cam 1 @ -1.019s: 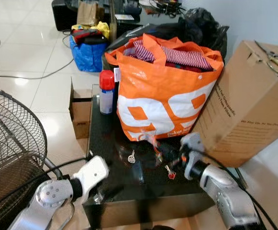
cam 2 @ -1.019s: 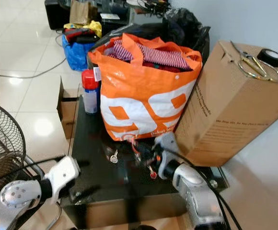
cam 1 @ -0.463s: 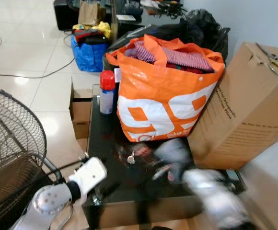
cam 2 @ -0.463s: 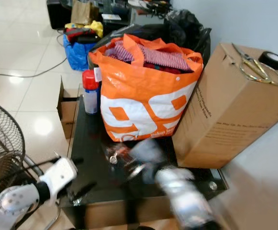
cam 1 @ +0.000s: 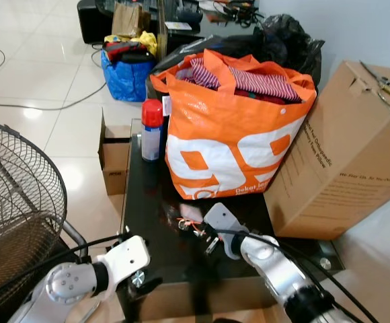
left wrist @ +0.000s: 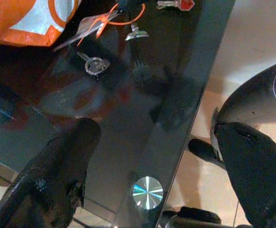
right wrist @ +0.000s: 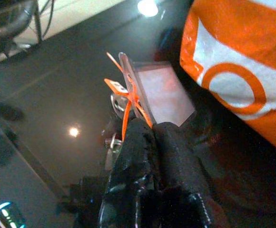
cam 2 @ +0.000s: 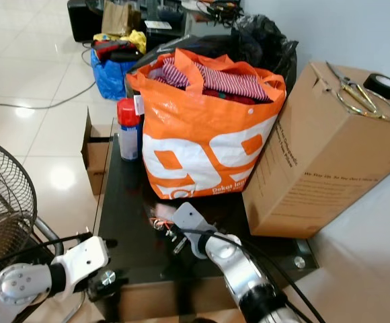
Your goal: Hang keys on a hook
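The right claw reaches over a glossy black bench, its two black fingers pressed together and pinching an orange cord and clear tag that belong to a bunch of keys. The keys lie low on the bench top, just in front of a large orange shopping bag, and their metal ring sits just beyond the fingertips. In the left wrist view a loose key with a round ring lies flat on the dark glass, and a key with a red head lies near the bench's edge. The left claw hovers at the front corner of the bench, its fingers spread wide apart with nothing between them, above a round silver fitting set in the glass. The orange bag stands upright and is stuffed with striped red cloth. A red-capped spray can stands on the bench just beside the bag. A big cardboard box leans against the bag's other side, with scissors and a roll of black tape on top. A wire fan guard stands on the tiled floor to the robot's left. A blue bag sits farther back.
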Available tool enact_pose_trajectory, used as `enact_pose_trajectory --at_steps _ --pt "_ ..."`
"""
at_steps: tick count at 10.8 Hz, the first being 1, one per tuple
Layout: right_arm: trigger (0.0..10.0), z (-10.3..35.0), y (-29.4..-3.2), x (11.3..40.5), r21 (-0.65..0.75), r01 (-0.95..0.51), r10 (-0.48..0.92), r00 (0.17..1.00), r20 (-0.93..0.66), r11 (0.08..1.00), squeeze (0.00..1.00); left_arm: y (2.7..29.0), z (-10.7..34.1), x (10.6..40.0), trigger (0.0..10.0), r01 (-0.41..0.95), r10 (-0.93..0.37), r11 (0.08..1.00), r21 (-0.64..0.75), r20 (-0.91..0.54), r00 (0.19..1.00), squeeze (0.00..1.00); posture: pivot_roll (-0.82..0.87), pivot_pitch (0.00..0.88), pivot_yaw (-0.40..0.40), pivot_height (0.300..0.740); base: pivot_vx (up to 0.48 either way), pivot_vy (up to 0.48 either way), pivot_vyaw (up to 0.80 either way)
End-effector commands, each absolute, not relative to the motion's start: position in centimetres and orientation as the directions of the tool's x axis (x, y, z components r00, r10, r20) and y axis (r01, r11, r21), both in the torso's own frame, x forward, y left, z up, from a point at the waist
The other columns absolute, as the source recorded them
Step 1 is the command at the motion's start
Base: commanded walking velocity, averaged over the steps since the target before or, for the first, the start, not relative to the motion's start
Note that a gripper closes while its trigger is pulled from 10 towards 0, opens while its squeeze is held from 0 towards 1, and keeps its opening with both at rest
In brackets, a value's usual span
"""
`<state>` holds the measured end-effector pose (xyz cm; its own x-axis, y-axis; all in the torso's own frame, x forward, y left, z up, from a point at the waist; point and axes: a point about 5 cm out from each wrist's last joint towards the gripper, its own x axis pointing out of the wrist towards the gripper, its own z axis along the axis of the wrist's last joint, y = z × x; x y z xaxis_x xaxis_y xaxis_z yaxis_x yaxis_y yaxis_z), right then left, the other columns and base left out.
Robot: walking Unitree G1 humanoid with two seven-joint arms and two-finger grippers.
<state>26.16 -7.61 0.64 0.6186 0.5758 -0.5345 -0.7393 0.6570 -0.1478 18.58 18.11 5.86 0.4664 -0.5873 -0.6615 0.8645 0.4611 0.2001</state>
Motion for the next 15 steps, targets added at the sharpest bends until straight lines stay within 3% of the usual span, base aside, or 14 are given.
enact_pose_trajectory --at_steps 1,6,8,9,10,14,15 --pt "10.0 0.4 -8.4 26.6 -0.158 -0.714 0.543 0.639 -0.544 0.682 1.0 17.8 5.9 18.3 10.0 0.875 -0.598 0.444 0.191 -0.664 0.449 0.27 -0.02 0.0 -0.154 0.732 0.0 0.0 0.0" --pt "10.0 -0.8 -9.0 26.3 -0.166 -0.75 0.564 0.605 -0.562 0.64 1.0 18.3 6.1 17.5 10.0 0.878 -0.591 0.445 0.178 -0.678 0.437 0.27 0.01 0.033 -0.163 0.732 0.0 0.0 0.0" --pt "10.0 -1.0 -9.7 27.3 -0.152 -0.685 0.485 0.637 -0.599 0.713 1.0 18.5 6.4 17.2 10.0 0.88 -0.587 0.442 0.173 -0.686 0.43 0.27 0.02 0.053 -0.16 0.732 0.0 0.0 0.0" --pt "10.0 -1.4 -9.7 27.5 0.044 -0.6 0.488 0.605 -0.63 0.799 0.49 18.7 6.7 16.7 10.0 0.882 -0.585 0.44 0.168 -0.692 0.423 0.27 0.02 0.067 -0.159 0.732 0.0 0.0 0.0" --pt "10.0 -1.6 -9.7 27.4 0.102 -0.558 0.487 0.603 -0.632 0.823 0.0 18.8 6.9 16.5 10.0 0.883 -0.584 0.44 0.166 -0.694 0.421 0.27 0.03 0.077 -0.157 0.732 0.0 0.0 0.0" --pt "10.0 -2.3 -10.1 27.1 0.231 -0.424 0.464 0.609 -0.643 0.876 0.0 19.3 7.7 15.4 10.0 0.887 -0.579 0.437 0.147 -0.709 0.403 0.27 0.05 0.107 -0.148 0.732 0.0 0.0 0.0" --pt "9.5 -2.5 -10.1 26.9 0.268 -0.407 0.477 0.602 -0.64 0.873 0.0 19.4 7.6 15.2 10.0 0.887 -0.577 0.44 0.141 -0.712 0.4 0.27 0.05 0.107 -0.148 0.732 0.0 0.0 0.0"
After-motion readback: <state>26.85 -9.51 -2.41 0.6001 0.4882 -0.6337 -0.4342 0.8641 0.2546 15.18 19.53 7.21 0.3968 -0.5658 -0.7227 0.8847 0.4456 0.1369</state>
